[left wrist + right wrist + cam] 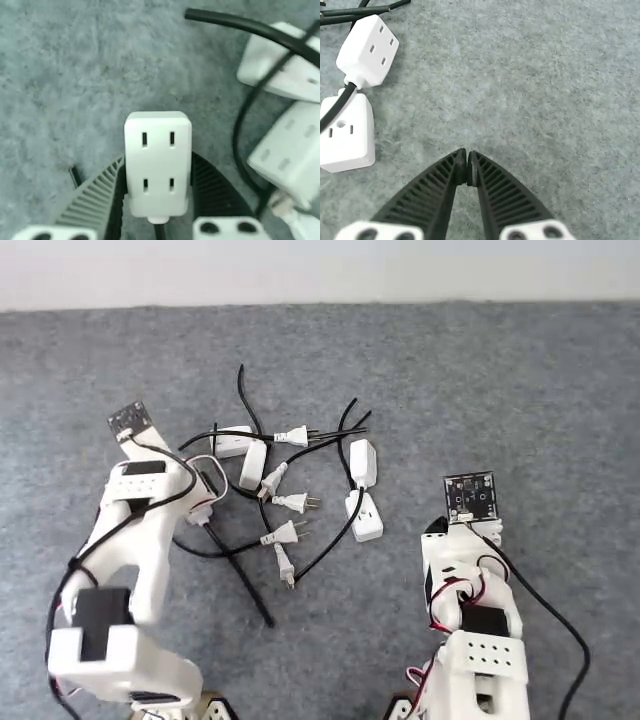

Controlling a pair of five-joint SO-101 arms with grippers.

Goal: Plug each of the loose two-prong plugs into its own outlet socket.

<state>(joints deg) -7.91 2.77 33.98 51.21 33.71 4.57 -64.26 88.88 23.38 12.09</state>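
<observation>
L gripper (157, 167) clamped on a white outlet socket (158, 145), left of the loose plugs (290, 502) lying unplugged mid-scene. R gripper (467, 167) closed tight, empty, over grey carpet (545, 75), right of two more sockets (350, 130).

White outlet sockets (362, 462) and unplugged two-prong plugs (292, 503) amid tangled black cords (240, 578)

Five two-prong plugs (292, 436) (272, 480) (294, 502) (283, 534) (285, 567) and five outlet sockets (232, 442) (252, 466) (363, 462) (365, 516) (157, 165).
</observation>
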